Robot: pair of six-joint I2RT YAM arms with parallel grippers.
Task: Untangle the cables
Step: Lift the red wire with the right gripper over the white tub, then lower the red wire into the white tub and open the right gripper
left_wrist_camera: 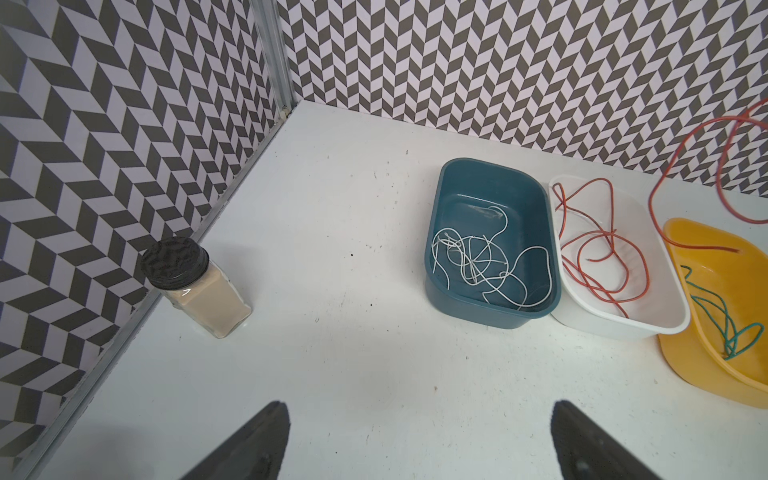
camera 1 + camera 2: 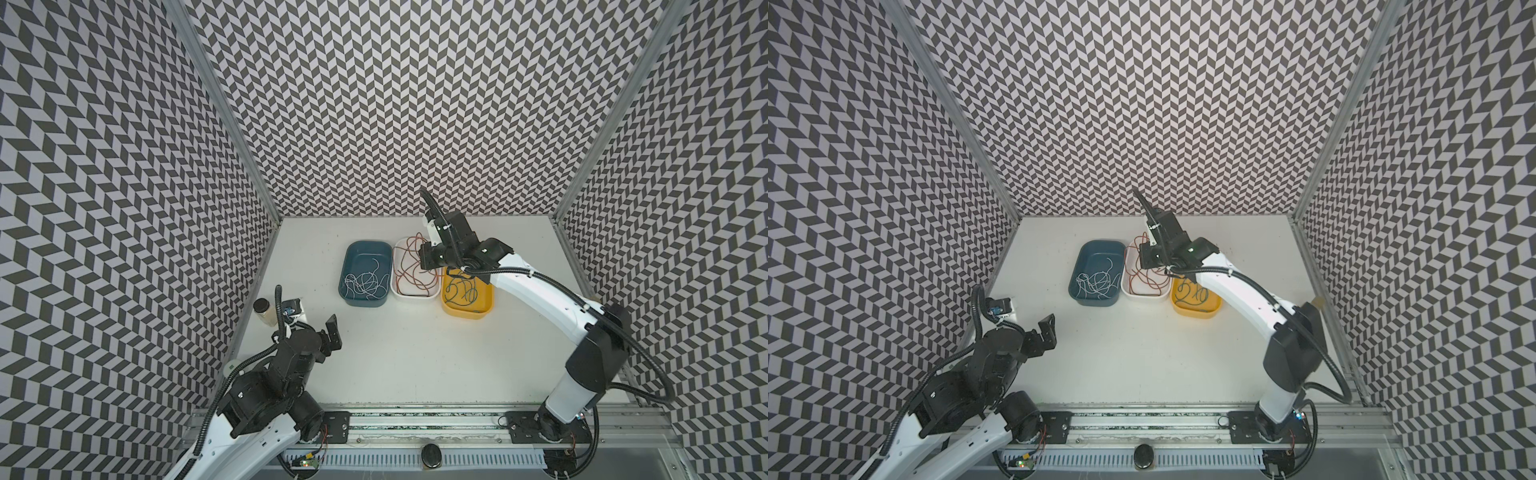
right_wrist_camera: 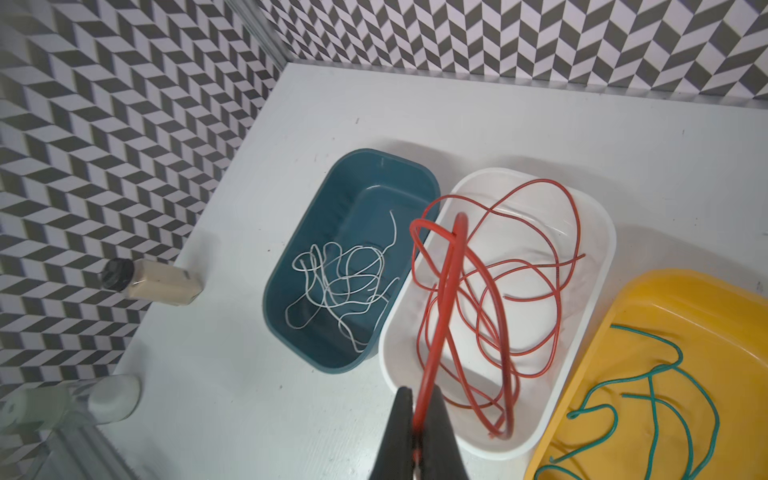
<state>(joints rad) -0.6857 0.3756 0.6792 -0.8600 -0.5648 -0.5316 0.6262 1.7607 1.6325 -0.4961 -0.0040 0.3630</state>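
White counter (image 2: 395,357) inside a booth w/ grey-and-white chevron walls (image 2: 374,104) on three sides & a metal rail (image 2: 415,419) along the front edge. A jar (image 1: 199,286) w/ a black lid and beige contents stands against the left wall. Three tubs sit side by side toward the back: blue tub (image 1: 478,309), white tub (image 1: 623,328), yellow tub (image 1: 698,374). The left fingers (image 1: 249,440) are spread wide, holding nothing, above bare counter at front left, well apart from the tubs. The right fingers (image 3: 401,432) are pinched tight on the red cable (image 3: 442,299), up over the near end of the white tub. In both top views the wrist hides the tips. From the pinch one red strand arcs over and drops back into the white tub, where most of the cable lies in loose overlapping loops. In the left wrist view a lifted red loop hangs in the air, w/ a free end over the yellow tub's rim. The white cable (image 1: 478,257) lies as a small snarl on the blue tub's floor. The green cable (image 3: 652,395) lies in open curls inside the yellow tub. Each colour sits apart from the others.
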